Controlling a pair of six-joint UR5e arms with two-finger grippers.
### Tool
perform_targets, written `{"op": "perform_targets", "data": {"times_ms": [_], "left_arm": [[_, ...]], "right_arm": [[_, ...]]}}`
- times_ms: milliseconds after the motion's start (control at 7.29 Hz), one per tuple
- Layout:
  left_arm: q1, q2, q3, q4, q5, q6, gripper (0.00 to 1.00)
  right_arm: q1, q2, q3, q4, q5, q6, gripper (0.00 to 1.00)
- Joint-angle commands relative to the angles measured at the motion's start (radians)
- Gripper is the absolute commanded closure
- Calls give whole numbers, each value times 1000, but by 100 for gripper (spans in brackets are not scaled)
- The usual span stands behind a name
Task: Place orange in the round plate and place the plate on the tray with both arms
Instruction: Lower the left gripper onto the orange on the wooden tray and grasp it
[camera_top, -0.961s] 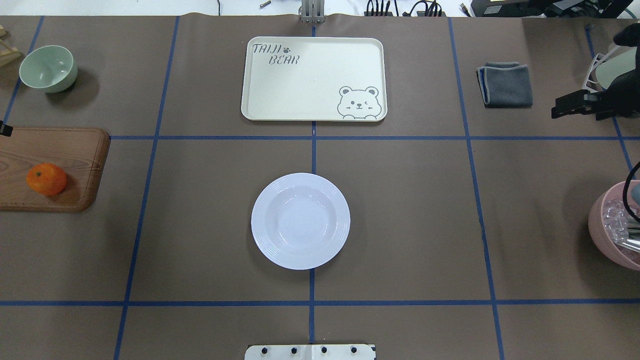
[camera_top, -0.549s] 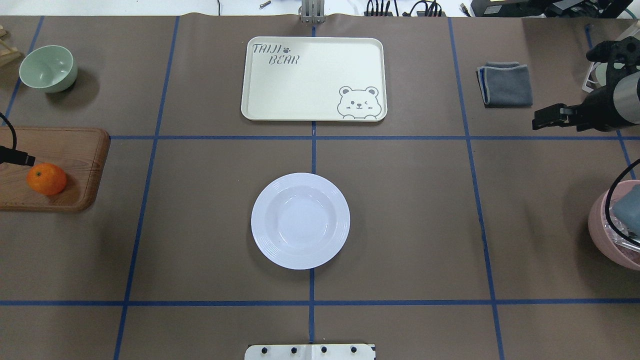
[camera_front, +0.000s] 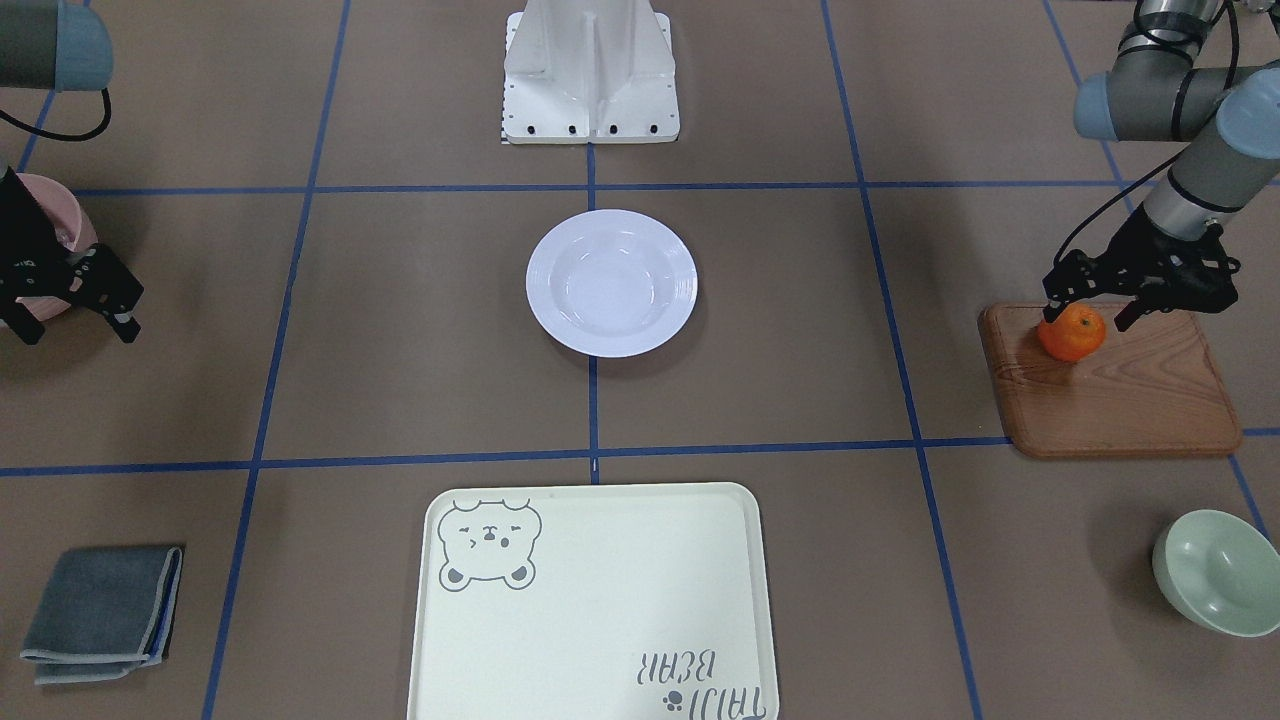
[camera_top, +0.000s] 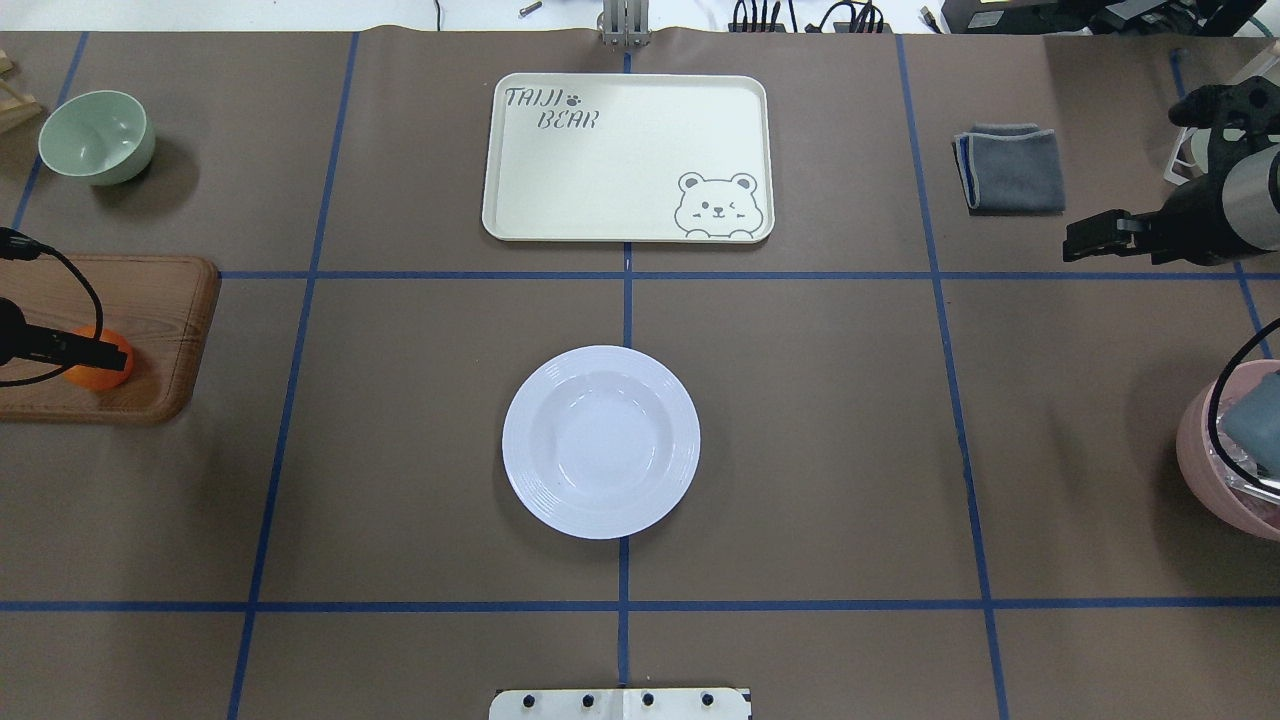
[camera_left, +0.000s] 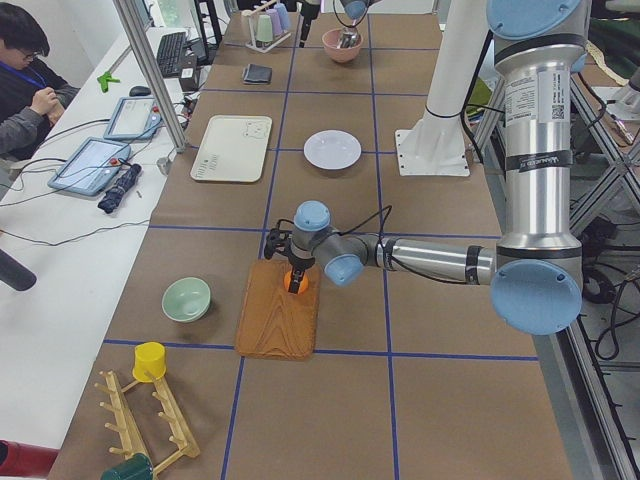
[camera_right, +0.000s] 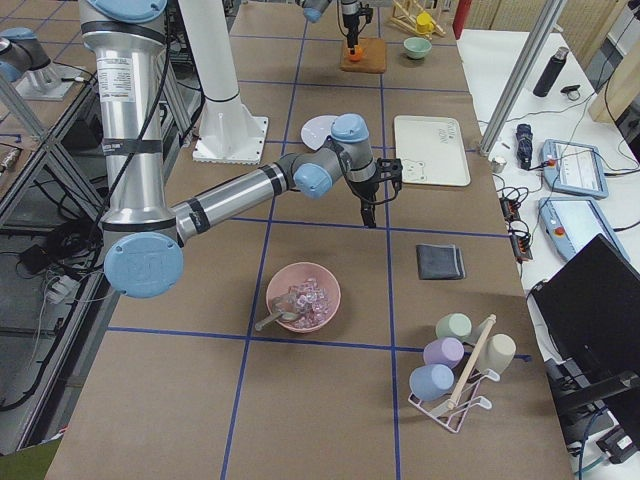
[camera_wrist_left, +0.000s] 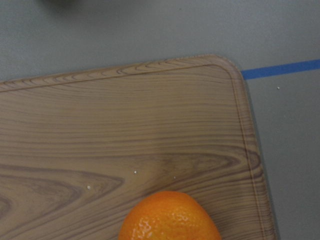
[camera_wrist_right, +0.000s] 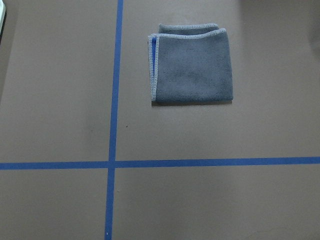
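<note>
My left tool (camera_front: 1085, 317) hangs spread over the orange (camera_front: 1072, 337), which sits on the wooden board (camera_front: 1120, 400) at the robot's left end of the worktop (camera_front: 400, 350), well apart from plate (camera_front: 611, 283) and tray (camera_front: 620, 580). I'd lower until it straddles the widest part, then close gently. Overhead, the tool hides most of the orange, and my wrist camera crops it. The right tool (camera_front: 78, 320) is spread and empty.

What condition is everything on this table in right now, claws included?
left claw, open, fingers either side of the orange
right claw, open, empty
orange, whole, resting on the wooden board
round plate, upright, empty
tray, flat, empty
green bowl, upright, empty
grey cloth, folded
pink bowl, upright, holding clear pieces
</note>
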Motion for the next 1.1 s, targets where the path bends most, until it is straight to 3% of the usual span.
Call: {"op": "perform_targets", "data": {"times_ms": [0, 137, 275, 549, 686, 961], "left_arm": [[11, -6, 28, -2, 2, 5, 2], [14, -11, 35, -2, 15, 5, 2], [19, -14, 38, -3, 21, 4, 10], [19, -31, 38, -3, 21, 10, 79], [16, -34, 26, -3, 19, 11, 100], [-6, -58, -25, 15, -60, 10, 100]], "right_arm": [[-6, -1, -2, 0, -8, 0, 0], [-6, -1, -2, 0, -8, 0, 0], [-9, -1, -2, 0, -8, 0, 0], [-9, -1, -2, 0, -8, 0, 0], [-9, -1, -2, 0, -8, 0, 0], [-9, 1, -2, 2, -7, 0, 0]]}}
